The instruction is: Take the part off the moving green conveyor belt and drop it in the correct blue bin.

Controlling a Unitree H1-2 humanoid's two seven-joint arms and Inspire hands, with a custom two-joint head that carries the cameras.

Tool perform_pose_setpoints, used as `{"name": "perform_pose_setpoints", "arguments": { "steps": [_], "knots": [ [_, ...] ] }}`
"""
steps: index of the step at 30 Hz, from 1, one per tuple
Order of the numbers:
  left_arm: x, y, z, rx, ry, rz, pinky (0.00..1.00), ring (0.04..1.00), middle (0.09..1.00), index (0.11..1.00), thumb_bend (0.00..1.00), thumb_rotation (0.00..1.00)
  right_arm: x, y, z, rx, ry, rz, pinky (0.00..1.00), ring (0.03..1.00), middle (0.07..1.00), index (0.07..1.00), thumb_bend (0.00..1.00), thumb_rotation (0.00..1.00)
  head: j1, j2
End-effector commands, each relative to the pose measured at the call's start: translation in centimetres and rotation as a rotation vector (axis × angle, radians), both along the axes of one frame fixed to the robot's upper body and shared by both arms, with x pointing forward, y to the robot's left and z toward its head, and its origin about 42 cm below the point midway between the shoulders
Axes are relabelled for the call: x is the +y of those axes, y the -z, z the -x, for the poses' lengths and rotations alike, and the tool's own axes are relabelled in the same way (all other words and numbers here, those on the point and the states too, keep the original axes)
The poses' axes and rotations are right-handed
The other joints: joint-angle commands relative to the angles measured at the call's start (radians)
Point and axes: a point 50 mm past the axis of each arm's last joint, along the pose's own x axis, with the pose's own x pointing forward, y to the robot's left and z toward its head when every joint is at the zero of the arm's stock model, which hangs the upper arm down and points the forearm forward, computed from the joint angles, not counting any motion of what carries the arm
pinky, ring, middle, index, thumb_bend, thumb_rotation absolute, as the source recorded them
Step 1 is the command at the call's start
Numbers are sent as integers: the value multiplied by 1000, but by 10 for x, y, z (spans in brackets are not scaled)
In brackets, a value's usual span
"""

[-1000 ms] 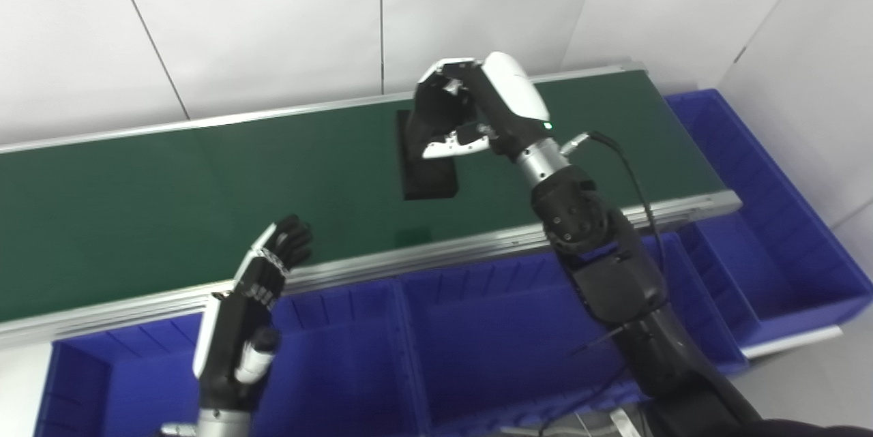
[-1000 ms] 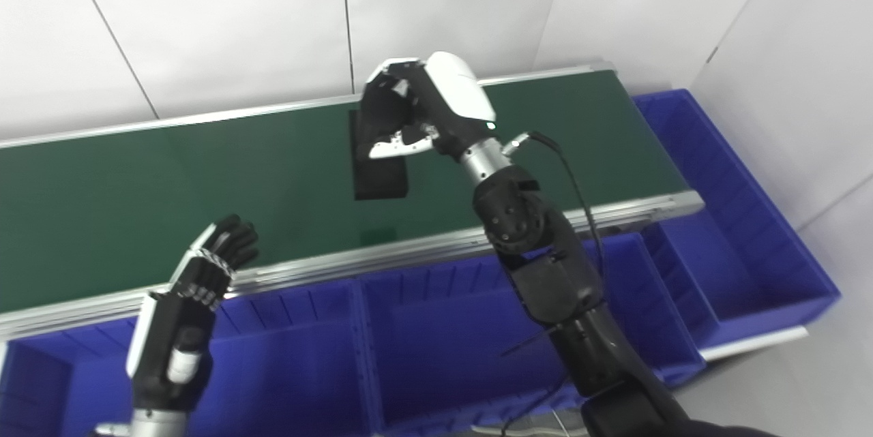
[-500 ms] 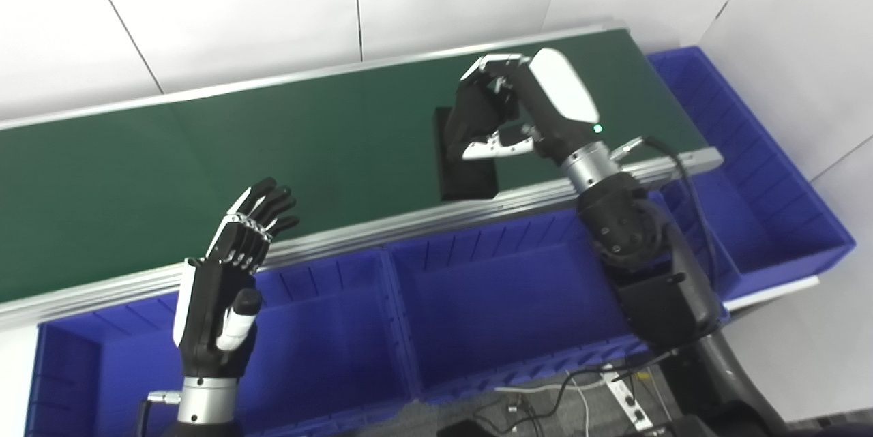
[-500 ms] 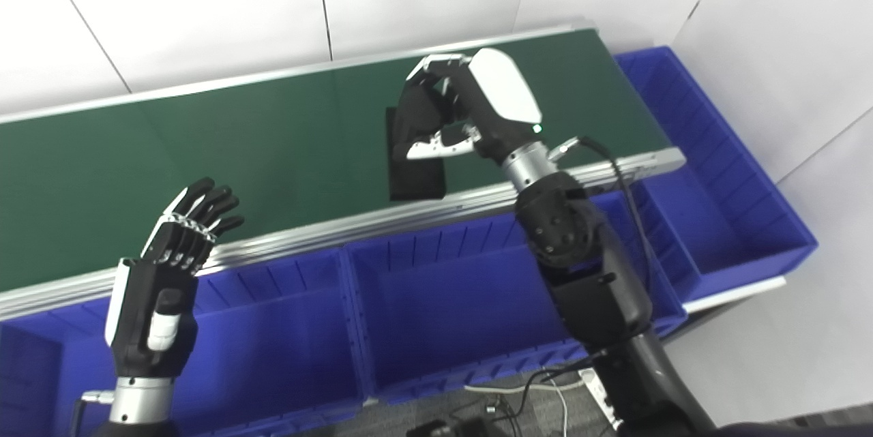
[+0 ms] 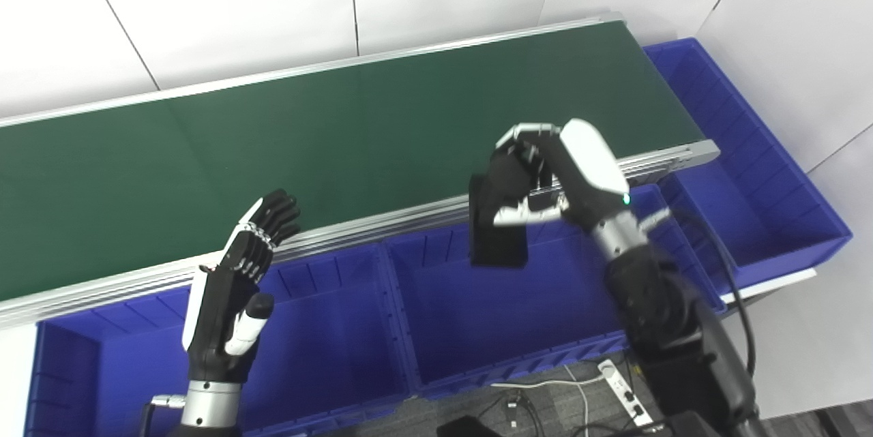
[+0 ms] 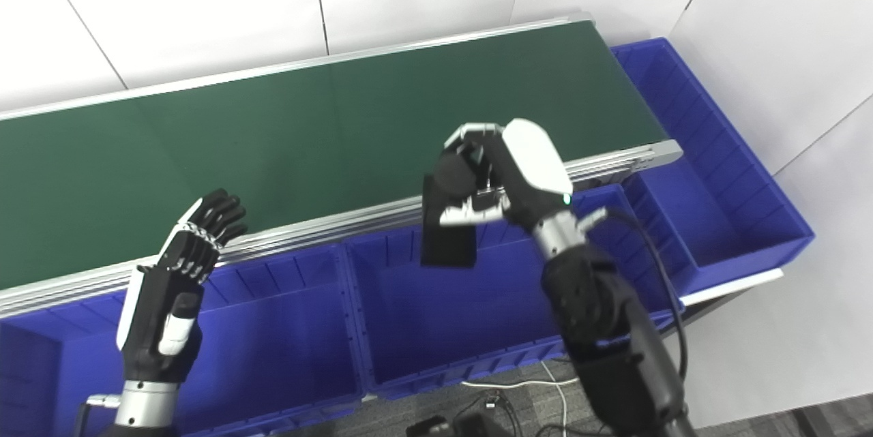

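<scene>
Right hand (image 5: 552, 181) grips black part (image 5: 498, 246) above middle blue bin (image 5: 518, 328) (left hand (image 5: 235, 287) open, empty).

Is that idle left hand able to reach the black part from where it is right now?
Probably not easily. The left hand is open over the left blue bin, while the black part hangs in the right hand above the middle bin, a bin's span away, wrapped by those fingers.
</scene>
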Motion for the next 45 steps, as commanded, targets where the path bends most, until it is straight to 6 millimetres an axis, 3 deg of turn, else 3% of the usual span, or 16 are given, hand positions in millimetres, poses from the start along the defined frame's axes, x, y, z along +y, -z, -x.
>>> {"name": "perform_pose_setpoints", "arguments": {
  "steps": [1, 15, 22, 27, 34, 38, 45],
  "knots": [
    [-7, -3, -2, -43, 34, 1, 817, 857, 864, 880, 773, 851, 2, -3, 3, -66, -24, 38, 207, 268, 399, 517, 516, 0, -8, -3],
    [-6, 29, 0, 64, 64, -47, 879, 884, 873, 887, 775, 873, 13, 53, 16, 30, -78, 111, 255, 327, 423, 523, 518, 1, -5, 8],
    [-4, 26, 2, 56, 61, -51, 887, 889, 875, 892, 776, 876, 22, 73, 14, 49, -114, 151, 253, 324, 424, 521, 519, 0, 4, 11],
    [-5, 23, 3, 42, 60, -48, 876, 886, 874, 892, 780, 875, 19, 80, 15, 56, -118, 148, 222, 287, 409, 520, 517, 0, 19, 15],
    [-7, 23, 4, 44, 62, -49, 866, 884, 872, 887, 821, 883, 22, 98, 16, 71, -171, 183, 269, 345, 431, 524, 519, 0, 30, 15],
    [-8, 22, 7, 42, 62, -40, 866, 881, 870, 889, 809, 874, 25, 111, 10, 38, -247, 299, 279, 356, 448, 519, 522, 0, 38, 15],
    [-10, 21, 8, 41, 60, -37, 873, 882, 871, 888, 820, 877, 24, 112, 8, 31, -274, 358, 271, 343, 430, 528, 520, 4, 45, 14]
  ]
}}
